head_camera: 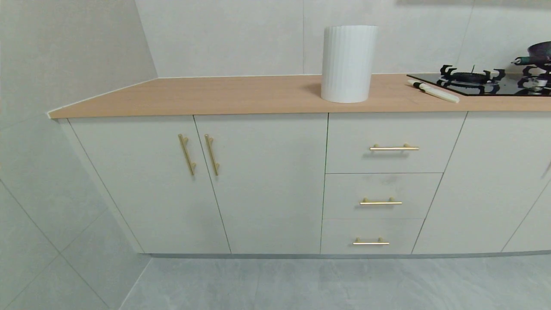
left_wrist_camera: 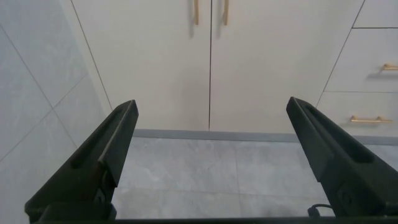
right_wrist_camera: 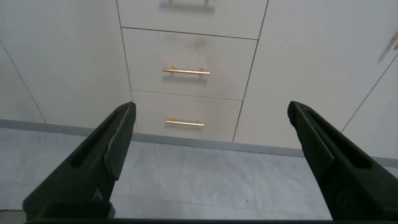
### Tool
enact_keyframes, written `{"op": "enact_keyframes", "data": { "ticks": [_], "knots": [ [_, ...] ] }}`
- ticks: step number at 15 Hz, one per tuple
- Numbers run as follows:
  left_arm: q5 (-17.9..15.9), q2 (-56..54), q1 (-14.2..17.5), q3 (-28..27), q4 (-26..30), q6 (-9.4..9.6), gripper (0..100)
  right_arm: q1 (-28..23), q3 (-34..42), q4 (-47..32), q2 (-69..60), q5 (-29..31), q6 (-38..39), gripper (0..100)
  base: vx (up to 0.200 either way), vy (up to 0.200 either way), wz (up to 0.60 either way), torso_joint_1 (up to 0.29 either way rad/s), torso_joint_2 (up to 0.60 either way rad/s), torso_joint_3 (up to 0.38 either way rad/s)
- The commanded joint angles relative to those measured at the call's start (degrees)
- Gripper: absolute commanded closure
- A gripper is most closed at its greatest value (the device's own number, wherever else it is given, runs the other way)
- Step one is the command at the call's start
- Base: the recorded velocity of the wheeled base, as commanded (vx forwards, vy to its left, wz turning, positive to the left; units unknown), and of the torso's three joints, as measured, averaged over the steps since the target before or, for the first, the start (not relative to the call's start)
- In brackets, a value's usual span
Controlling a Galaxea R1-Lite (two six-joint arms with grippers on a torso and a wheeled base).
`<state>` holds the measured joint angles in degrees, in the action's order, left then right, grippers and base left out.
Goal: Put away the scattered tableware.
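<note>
White slender utensil with a black tip [head_camera: 434,91] lies flat on the light wooden counter [head_camera: 215,94], at 3 o'clock from a tall ribbed white cylinder [head_camera: 348,64] and just beside the black glass gas hob [head_camera: 486,84]. A dark pan [head_camera: 540,54] sits on the hob's far burner. Below the counter are pale cabinet doors [head_camera: 258,185] and, at 3 o'clock from them, three stacked pale drawers [head_camera: 383,193] with brass bar handles.

From the left wrist, the left claw [left_wrist_camera: 211,104] is spread wide with nothing in it, above the grey tiled floor [left_wrist_camera: 211,168] before the cabinet doors [left_wrist_camera: 211,62].

From the right wrist, the right claw [right_wrist_camera: 211,107] is likewise spread and holds nothing, facing the lower drawers [right_wrist_camera: 186,71].
</note>
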<state>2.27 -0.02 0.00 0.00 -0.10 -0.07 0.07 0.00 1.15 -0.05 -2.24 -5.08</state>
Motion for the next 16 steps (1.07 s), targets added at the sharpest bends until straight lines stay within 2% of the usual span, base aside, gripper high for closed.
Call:
{"op": "enact_keyframes", "data": {
  "ticks": [1, 13, 16],
  "knots": [
    [0.02, 0.02, 0.0, 0.0, 0.01, -0.01, 0, 0.01, 0.0, 0.0, 0.14, -0.04, -0.01, 0, 0.2, 0.0, 0.0, 0.002, 0.0, -0.007],
    [0.02, 0.02, 0.0, 0.0, 0.01, -0.01, 0, 0.01, 0.0, 0.0, 0.14, 0.05, 0.16, 0, 0.2, 0.0, 0.0, 0.004, 0.0, 0.003],
    [0.02, 0.02, 0.0, 0.0, -0.08, -0.1, 0, 0.01, 0.0, 0.0, 0.14, 0.05, 0.25, 0, 0.0, 0.0, 0.0, 0.0, 0.0, 0.0]
  ]
}}
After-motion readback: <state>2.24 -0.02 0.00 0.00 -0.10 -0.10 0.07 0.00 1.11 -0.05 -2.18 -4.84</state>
